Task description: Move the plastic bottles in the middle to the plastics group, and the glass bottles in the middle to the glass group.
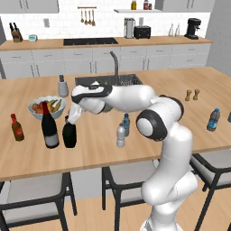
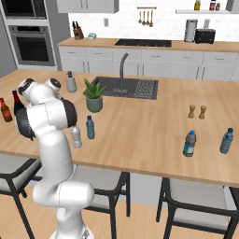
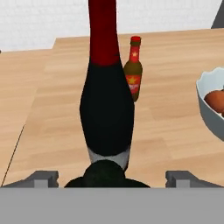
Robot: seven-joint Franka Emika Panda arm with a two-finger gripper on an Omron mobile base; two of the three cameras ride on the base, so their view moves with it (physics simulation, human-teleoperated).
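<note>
The squat black glass bottle (image 1: 69,134) stands on the island just right of the tall wine bottle (image 1: 49,126), with the small red-brown beer bottle (image 1: 17,127) farther left. My gripper (image 1: 71,118) hangs over the black bottle's neck, open. In the hand view its fingertips (image 3: 41,178) stand wide apart on either side of the black bottle's top (image 3: 105,175), not touching it. Behind it are the wine bottle (image 3: 107,100) and the beer bottle (image 3: 134,70). The clear plastic bottle (image 1: 121,135) and the blue-tinted one (image 1: 126,124) stand mid-counter. The plastics group (image 2: 189,143) stands at the right.
A fruit bowl (image 1: 46,107) sits behind the wine bottle, near a soap dispenser (image 1: 62,86). The sink (image 1: 108,80) and a potted plant (image 2: 94,95) lie at the island's far side. Two wooden shakers (image 1: 192,94) stand to the right. Stools line the near edge.
</note>
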